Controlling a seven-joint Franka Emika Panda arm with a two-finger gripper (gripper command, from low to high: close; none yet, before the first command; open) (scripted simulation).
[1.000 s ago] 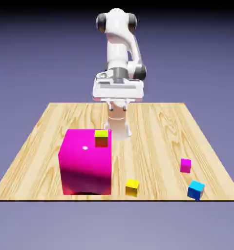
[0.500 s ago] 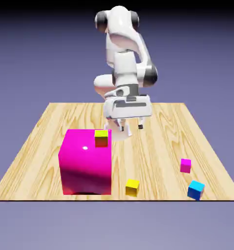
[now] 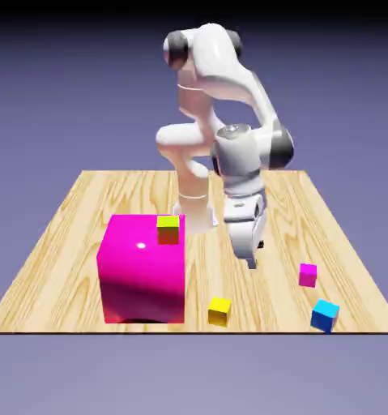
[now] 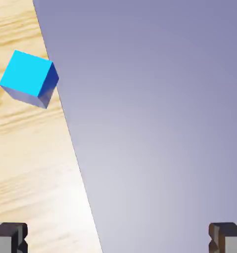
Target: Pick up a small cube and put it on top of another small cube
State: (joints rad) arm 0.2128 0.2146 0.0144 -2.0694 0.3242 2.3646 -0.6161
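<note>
tool (image 3: 253,258): wide open, empty, hanging above desk (image 3: 83,235) mid-right.
cyan cube (image 3: 325,314): at desk's front-right corner in exterior view, near edge, apart from tool.
bearing: cube lies camera-ward + exterior view's right of tool; hand view puts it upper-left, off-centre.
next: prob. shift over cube, then descend.

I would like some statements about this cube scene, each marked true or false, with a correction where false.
1. The hand holds nothing, its fingers apart. True.
2. The small cyan-blue cube rests on the big magenta block. False: it lies on the table, near the front edge at the exterior view's right.
3. A small cube with a yellow-green top sits on the big magenta block. True.
4. The small magenta cube is stacked on the small yellow cube. False: both lie apart on the table.
5. The hand view shows the cyan-blue cube between the fingertips. False: it is at the upper left.
</note>
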